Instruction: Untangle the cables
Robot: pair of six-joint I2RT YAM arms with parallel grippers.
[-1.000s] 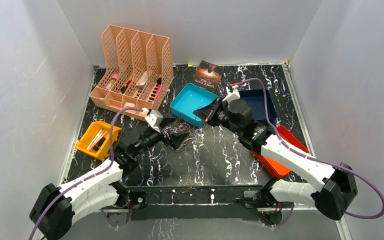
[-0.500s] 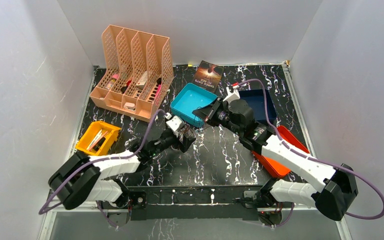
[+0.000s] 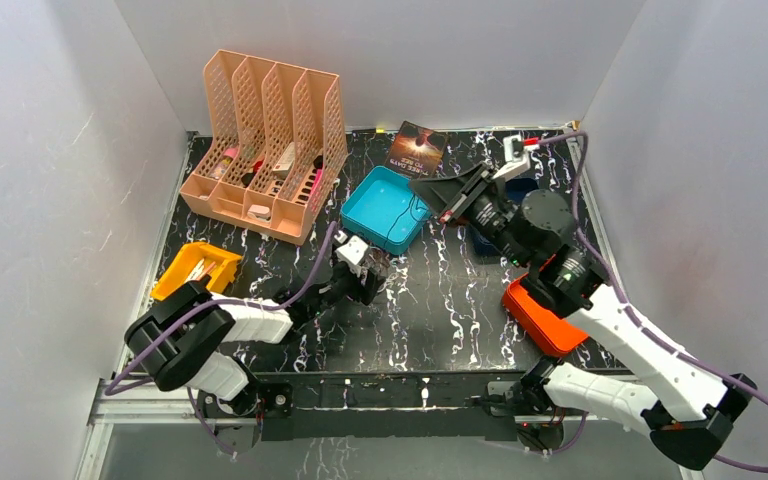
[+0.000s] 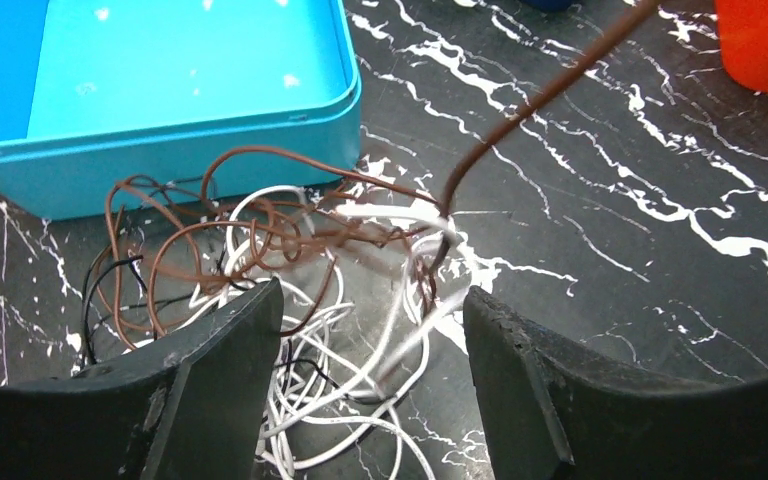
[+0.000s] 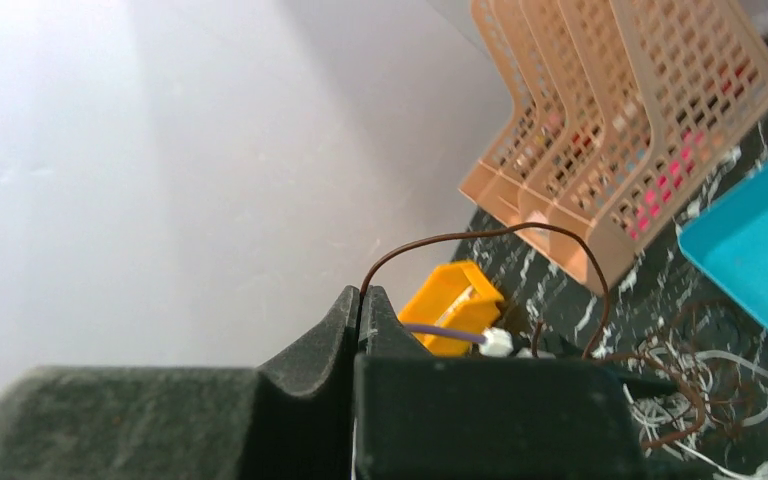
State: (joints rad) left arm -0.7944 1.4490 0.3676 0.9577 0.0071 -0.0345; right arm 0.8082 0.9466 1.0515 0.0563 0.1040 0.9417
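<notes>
A tangle of brown, white and black cables (image 4: 290,260) lies on the black marbled table just in front of the teal tray, and it also shows in the top view (image 3: 380,268). My left gripper (image 4: 372,300) is open and low over the tangle, one finger on each side of the white loops; in the top view it sits at the pile (image 3: 368,274). My right gripper (image 5: 360,295) is shut on a brown cable (image 5: 480,232) and is raised above the table (image 3: 442,194). The brown cable (image 4: 540,100) runs in a slack curve from the tangle up to it.
The teal tray (image 3: 382,205) stands just behind the tangle. A peach file organizer (image 3: 265,140) is at the back left and a yellow bin (image 3: 197,270) at the left. An orange tray (image 3: 540,322) lies at the right, with a booklet (image 3: 418,148) at the back.
My right gripper has risen and moved back and to the right, pulling the brown cable with it. My left gripper has moved right and down onto the tangle.
</notes>
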